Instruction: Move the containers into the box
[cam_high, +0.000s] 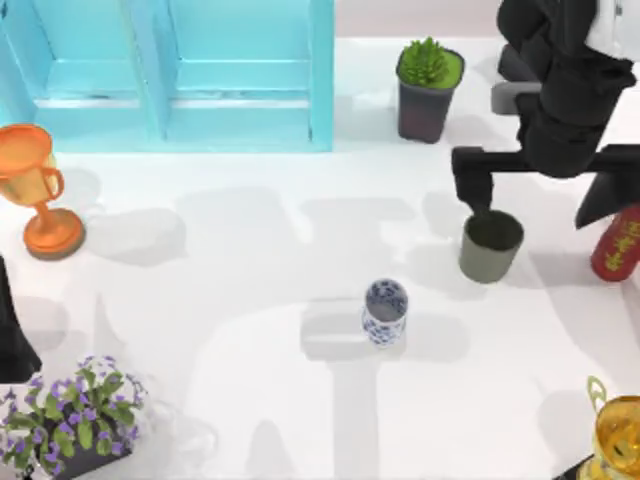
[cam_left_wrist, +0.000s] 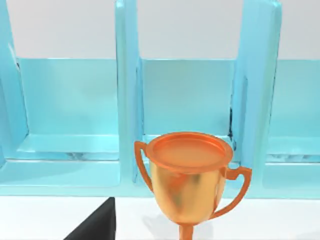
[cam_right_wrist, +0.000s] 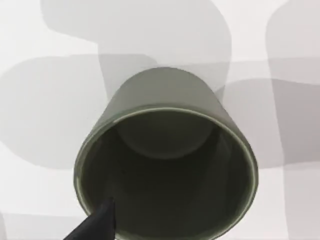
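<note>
At three o'clock on the table, right gripper (cam_high: 540, 190) hangs with fingers spread above the olive-green cup (cam_high: 490, 245), not yet gripping, so next it must lower and close before carrying toward the box (cam_high: 240, 110) at eleven o'clock

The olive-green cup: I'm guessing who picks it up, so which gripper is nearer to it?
Right. The right gripper hangs directly over the olive-green cup, one finger at its rim. The left arm is parked at the table's far left edge.

White table (cam_high: 250, 300) w/ blue box (cam_high: 170, 75), 2 cups (cam_high: 490, 245) (cam_high: 385, 312), trophies (cam_high: 35, 190), plants (cam_high: 428, 88), red can (cam_high: 616, 243).
</note>
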